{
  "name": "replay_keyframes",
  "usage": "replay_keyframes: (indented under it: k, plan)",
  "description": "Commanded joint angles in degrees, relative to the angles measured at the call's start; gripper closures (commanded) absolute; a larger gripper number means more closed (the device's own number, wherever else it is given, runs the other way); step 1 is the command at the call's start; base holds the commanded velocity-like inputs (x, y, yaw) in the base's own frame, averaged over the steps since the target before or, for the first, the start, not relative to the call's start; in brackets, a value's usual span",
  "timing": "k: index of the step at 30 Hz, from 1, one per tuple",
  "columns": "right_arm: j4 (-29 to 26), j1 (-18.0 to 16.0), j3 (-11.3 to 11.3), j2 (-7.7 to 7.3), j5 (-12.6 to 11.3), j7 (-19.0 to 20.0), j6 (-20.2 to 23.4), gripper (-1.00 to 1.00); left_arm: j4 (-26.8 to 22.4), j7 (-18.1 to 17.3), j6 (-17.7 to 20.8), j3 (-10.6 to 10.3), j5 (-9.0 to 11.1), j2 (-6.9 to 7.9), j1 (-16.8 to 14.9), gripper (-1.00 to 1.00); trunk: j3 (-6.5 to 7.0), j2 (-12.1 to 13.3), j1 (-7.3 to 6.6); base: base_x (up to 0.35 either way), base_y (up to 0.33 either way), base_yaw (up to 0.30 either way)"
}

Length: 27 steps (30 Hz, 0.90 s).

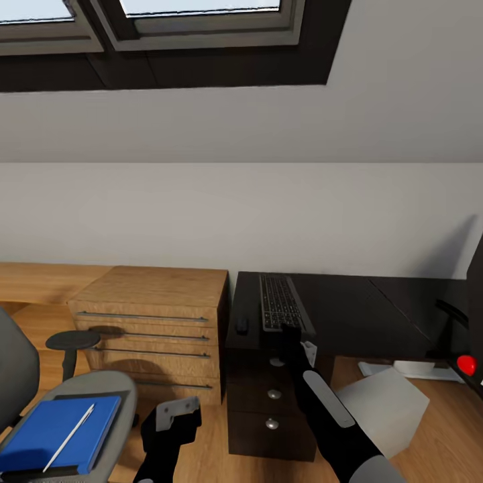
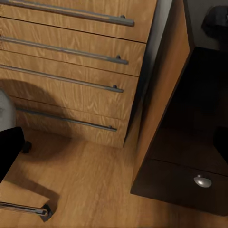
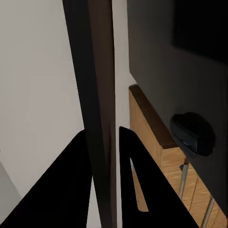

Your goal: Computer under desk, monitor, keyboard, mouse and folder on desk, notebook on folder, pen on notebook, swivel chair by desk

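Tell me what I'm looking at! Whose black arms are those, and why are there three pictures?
It's a robot in a computer-made bedroom. The big picture comes from a camera on its head, looking down over its two arms. The other two come from small cameras by each gripper, its two-fingered hand. The right gripper pinches the near end of a keyboard above the black desk, where a mouse lies. The left gripper hangs low in front of a wooden cabinet. On the chair lies a blue folder with a white pen on top.
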Motion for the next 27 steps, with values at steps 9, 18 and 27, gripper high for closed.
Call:
replay_keyframes:
  k: [9, 18, 27]
  plan:
    - [0.6, 0.0, 0.1, -0.24, -0.4, 0.5, -0.5, 1.0, -0.1, 3.2, 0.3, -0.1, 3.7, 0.08, 0.0, -1.0, -1.67, -3.7, 1.98, -0.211, 0.0, 0.0]
    - [3.2, 0.0, 0.3, 0.06, -0.2, 0.4, -0.7, 1.0, -0.1, 3.2, 0.3, -0.2, 3.9, 0.09, 0.0, -1.0, -3.29, -7.3, 3.96, -0.067, 0.0, 0.0]
    - [4.3, 0.0, 0.5, 0.17, 0.0, 0.3, -1.0, 1.0, -0.1, 3.2, 0.3, -0.2, 3.9, 0.09, 0.0, -1.0, -3.29, -7.3, 3.96, -0.001, 0.0, 0.0]
